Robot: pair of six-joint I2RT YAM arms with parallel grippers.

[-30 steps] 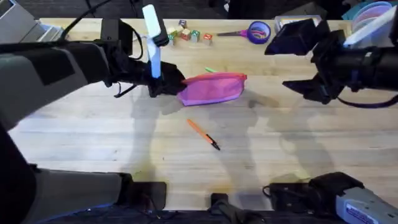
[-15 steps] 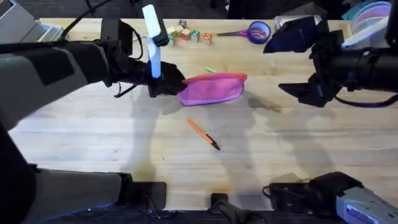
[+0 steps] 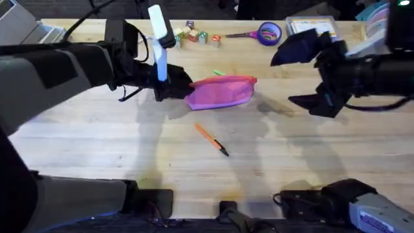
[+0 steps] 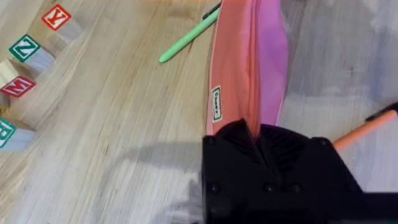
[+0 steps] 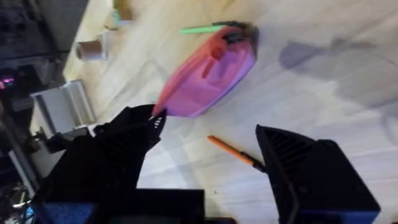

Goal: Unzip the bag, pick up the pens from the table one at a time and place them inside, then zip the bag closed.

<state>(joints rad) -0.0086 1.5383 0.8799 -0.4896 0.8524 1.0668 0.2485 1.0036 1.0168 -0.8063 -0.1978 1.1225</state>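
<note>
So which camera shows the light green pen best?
Left wrist: the thin light green pen lies nearly whole beside the pink fabric pouch. Overhead shows a sliver behind the pouch; right wrist, a small distant streak.

wooden table (image 3: 116, 149), pink bag (image 3: 222, 92), orange pen (image 3: 211, 139)

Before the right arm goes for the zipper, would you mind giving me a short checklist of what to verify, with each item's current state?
1. Left claw clamped on the end of the pink pouch: ok, its fingers are closed on the fabric.
2. Right claw open for a grasp: ok, fingers spread, above the table to the pouch's right.
3. Zipper closed and not yet pulled: ok, the seam looks shut along its length.
4. Zipper pull located: cannot tell; something dark sits at the pouch's far end in the right wrist view.
5. Orange pen outside the pouch: ok, on the table in front of it.
6. Green pen outside: ok, behind the pouch.
</note>
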